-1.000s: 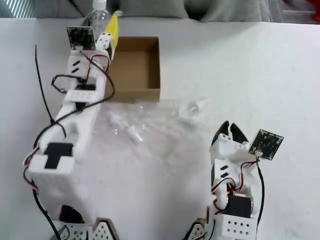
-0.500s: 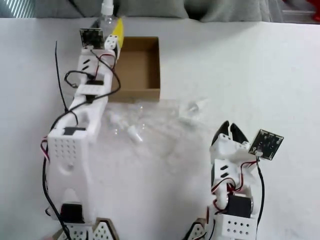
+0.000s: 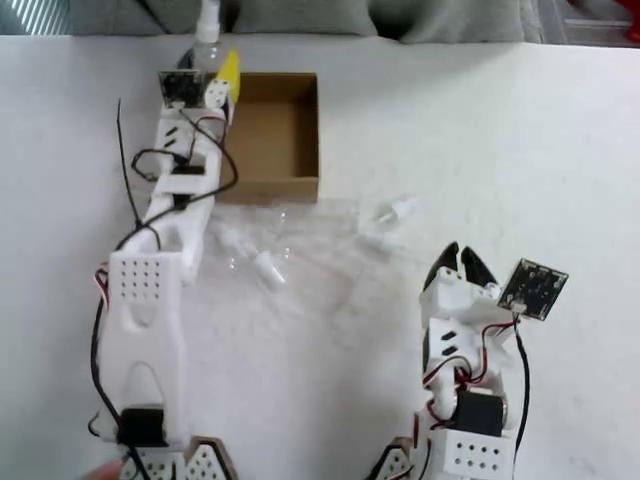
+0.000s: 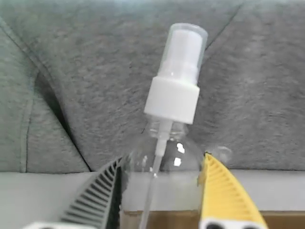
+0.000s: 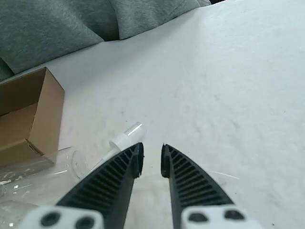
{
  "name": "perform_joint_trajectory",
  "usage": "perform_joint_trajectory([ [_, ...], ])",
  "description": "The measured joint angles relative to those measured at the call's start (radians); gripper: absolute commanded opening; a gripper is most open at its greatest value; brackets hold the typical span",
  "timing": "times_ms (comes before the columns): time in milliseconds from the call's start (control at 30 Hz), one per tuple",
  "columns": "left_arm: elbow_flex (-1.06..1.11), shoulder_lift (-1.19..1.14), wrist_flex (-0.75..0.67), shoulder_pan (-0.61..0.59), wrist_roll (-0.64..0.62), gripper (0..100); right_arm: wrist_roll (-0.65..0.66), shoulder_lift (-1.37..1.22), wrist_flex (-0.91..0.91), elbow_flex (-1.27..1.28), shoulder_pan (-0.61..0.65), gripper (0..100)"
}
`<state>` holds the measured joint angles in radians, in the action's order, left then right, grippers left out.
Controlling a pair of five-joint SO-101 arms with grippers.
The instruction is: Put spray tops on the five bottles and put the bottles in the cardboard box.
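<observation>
Beside the empty cardboard box (image 3: 270, 186), far left, we are gripping one capped bottle (image 4: 164, 164) with left fingers (image 4: 224, 195); right fingers (image 5: 190, 181) are resting slightly apart; nothing boxed yet.

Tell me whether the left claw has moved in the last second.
Yes. The left claw, shut on the bottle, has shifted slightly to the right in the high view, closer to the box.
</observation>
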<state>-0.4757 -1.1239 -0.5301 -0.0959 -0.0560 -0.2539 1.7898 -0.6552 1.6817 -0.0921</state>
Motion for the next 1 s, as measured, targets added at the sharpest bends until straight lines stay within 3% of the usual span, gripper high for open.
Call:
perform_joint_trajectory([
  [333,-0.163,-0.153,0.0,0.0,-0.002,11,0.0,0.0,0.0,0.0,0.0,5.1],
  [700,-0.178,-0.167,0.0,-0.003,-0.074,11,0.0,0.0,0.0,0.0,0.0,5.2],
  [900,-0.178,-0.167,0.0,-0.003,-0.074,24,0.0,0.0,0.0,0.0,0.0,5.2],
  [1000,-0.178,-0.167,0.0,-0.005,-0.075,24,0.0,0.0,0.0,0.0,0.0,5.2],
])
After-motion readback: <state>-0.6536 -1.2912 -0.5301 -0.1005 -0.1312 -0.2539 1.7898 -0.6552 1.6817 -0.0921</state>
